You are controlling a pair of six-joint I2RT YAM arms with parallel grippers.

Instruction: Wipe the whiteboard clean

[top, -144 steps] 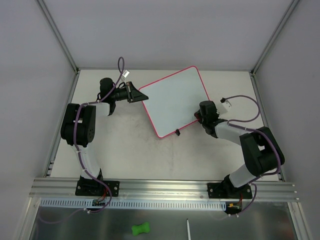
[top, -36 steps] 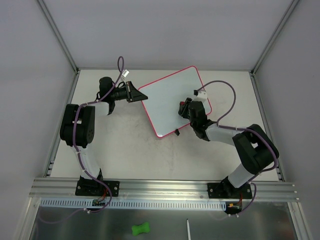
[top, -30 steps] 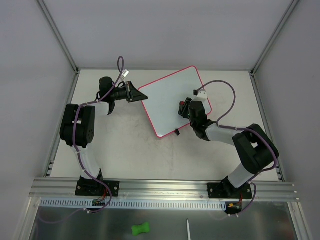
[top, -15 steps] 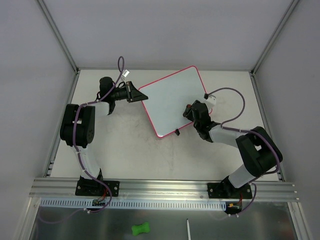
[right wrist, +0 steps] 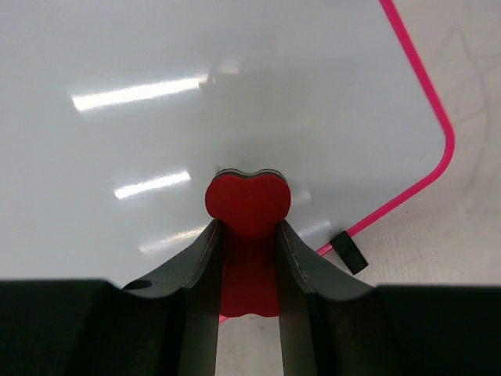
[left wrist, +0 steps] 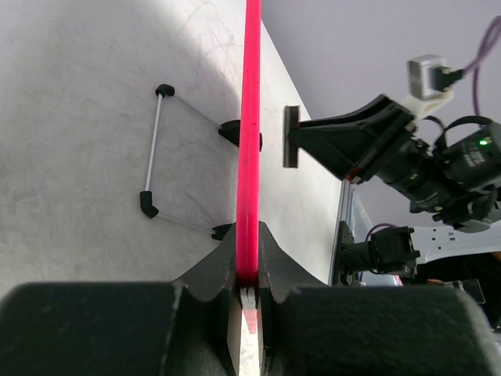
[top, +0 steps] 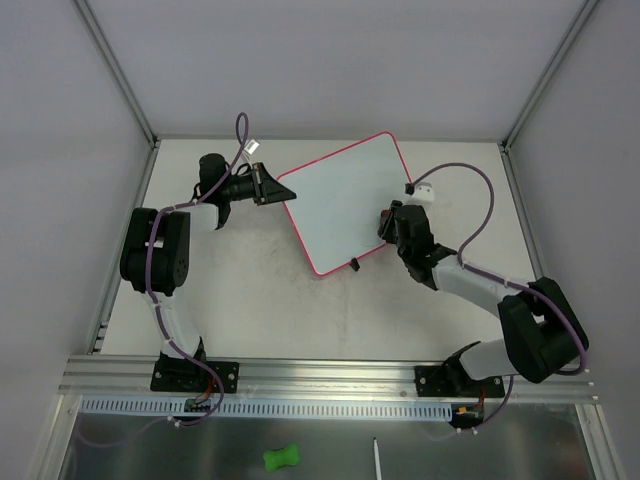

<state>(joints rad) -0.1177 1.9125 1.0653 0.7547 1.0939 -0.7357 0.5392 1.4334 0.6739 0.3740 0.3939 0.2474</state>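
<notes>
Arms: two, both in the overhead view.

Whiteboard point(top: 345, 205): one. It is held up by the left gripper, turned at an angle, towards the far middle between the two arms. It has a pink-red frame, rounded corners and a white face showing light reflections.

Left gripper point(top: 268, 187): its fingers are clamped on the board's left corner. In the left wrist view, the frame runs edge-on straight into the closed fingers point(left wrist: 266, 254).

Right gripper point(top: 388, 222): it sits over the board's right edge, near the corner nearest the arms. Its fingers point(right wrist: 291, 254) are closed on one red heart-shaped eraser point(right wrist: 248, 200). The eraser is held facing the white surface just inside the frame. Whether it actually touches cannot be told.

Black clips: two are counted in the left wrist view, point(left wrist: 235, 133) and point(left wrist: 223, 229), on the same frame edge. One thin wire bracket point(left wrist: 153, 145) with two black end caps is joined to them. The overhead view shows one clip point(top: 355, 265), and so does the right wrist view point(right wrist: 347, 252).

Other items: one green object point(top: 282, 458) and one thin white stick point(top: 377, 455) lie on the near side of the mounting rail, well apart from the board.
</notes>
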